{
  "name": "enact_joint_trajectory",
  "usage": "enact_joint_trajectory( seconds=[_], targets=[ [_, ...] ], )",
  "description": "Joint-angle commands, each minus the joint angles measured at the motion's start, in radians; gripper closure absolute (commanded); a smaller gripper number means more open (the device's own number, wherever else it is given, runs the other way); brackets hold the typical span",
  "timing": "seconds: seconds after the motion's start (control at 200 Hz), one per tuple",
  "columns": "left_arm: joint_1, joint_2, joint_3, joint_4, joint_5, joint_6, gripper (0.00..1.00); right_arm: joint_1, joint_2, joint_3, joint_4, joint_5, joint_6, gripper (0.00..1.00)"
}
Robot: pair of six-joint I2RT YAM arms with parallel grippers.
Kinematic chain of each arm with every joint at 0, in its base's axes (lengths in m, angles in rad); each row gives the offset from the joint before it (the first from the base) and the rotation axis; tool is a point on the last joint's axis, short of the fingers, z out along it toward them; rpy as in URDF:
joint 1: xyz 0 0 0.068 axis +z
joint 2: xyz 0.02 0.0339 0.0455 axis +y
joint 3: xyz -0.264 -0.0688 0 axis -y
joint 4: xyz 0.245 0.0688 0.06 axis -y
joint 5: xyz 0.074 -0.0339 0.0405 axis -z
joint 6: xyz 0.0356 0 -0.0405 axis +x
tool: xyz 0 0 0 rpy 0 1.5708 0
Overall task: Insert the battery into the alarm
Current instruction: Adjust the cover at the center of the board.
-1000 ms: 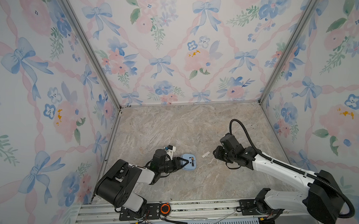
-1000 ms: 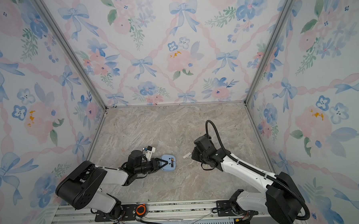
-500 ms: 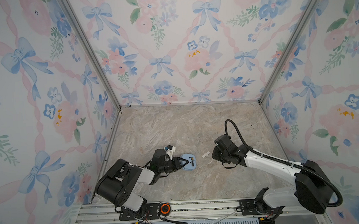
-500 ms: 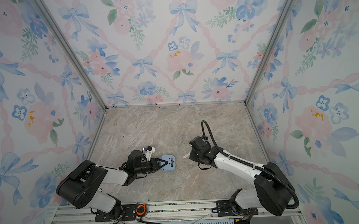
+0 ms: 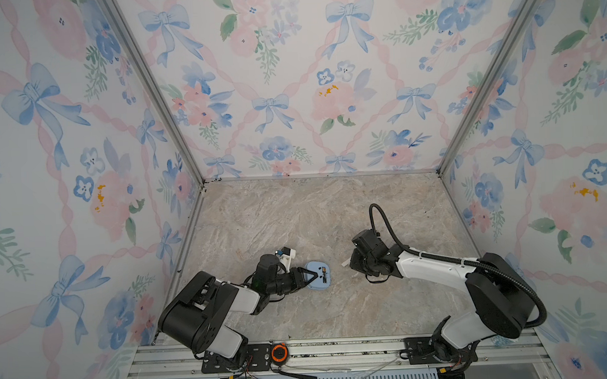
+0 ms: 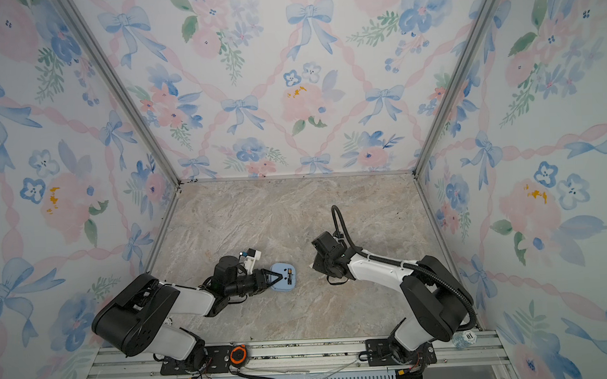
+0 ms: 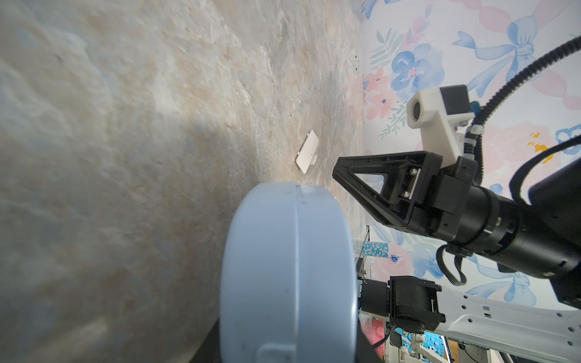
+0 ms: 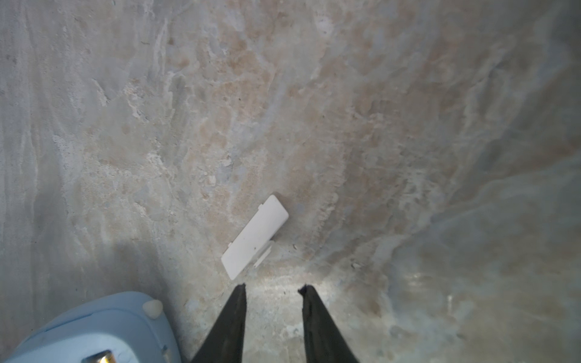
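Observation:
The alarm is light blue and is held back up just above the marble floor. My left gripper is shut on its edge, and its blue side fills the lower middle of the left wrist view. In the open slot on its back lies the battery, dark with a gold end. My right gripper is open with nothing between its fingers. It hangs low over the floor, to the right of the alarm.
A white battery cover lies flat on the floor just beyond the right fingertips. An orange-and-black tape measure sits on the front rail. Flowered walls close in three sides.
The right arm has swung its wrist a little left and down toward the white cover. The left arm and the alarm have not moved.

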Motion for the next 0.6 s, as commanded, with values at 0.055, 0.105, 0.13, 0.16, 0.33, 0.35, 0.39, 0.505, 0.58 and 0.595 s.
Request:
enact_joint_trajectory(
  seconds=[0.055, 0.105, 0.13, 0.16, 0.33, 0.35, 0.39, 0.505, 0.58, 0.595],
  targets=[
    [0.008, -0.016, -0.011, -0.054, -0.006, 0.026, 1.00, -0.063, 0.090, 0.090, -0.023, -0.062, -0.043, 0.67],
    [0.008, -0.017, -0.011, -0.054, -0.009, 0.026, 1.00, -0.068, 0.134, 0.108, -0.021, -0.074, -0.057, 0.67],
    [0.009, -0.017, -0.010, -0.056, -0.010, 0.028, 1.00, -0.070, 0.148, 0.120, -0.023, -0.077, -0.064, 0.66],
    [0.009, -0.016, -0.010, -0.054, -0.009, 0.029, 1.00, -0.070, 0.162, 0.139, -0.033, -0.077, -0.073, 0.66],
    [0.010, -0.010, -0.005, -0.054, 0.001, 0.031, 1.00, -0.088, 0.234, 0.216, -0.061, -0.092, -0.092, 0.67],
    [0.010, -0.013, -0.008, -0.054, 0.000, 0.031, 1.00, -0.089, 0.241, 0.227, -0.059, -0.095, -0.098, 0.67],
    [0.010, -0.012, -0.009, -0.054, -0.001, 0.033, 1.00, -0.090, 0.259, 0.252, -0.064, -0.112, -0.114, 0.67],
    [0.010, -0.007, -0.008, -0.054, -0.002, 0.037, 1.00, -0.085, 0.321, 0.350, -0.102, -0.155, -0.165, 0.67],
    [0.010, -0.004, -0.009, -0.054, -0.003, 0.041, 1.00, -0.082, 0.337, 0.397, -0.141, -0.162, -0.190, 0.67],
    [0.011, -0.004, -0.010, -0.055, -0.003, 0.042, 1.00, -0.082, 0.336, 0.402, -0.148, -0.162, -0.195, 0.67]
  ],
)
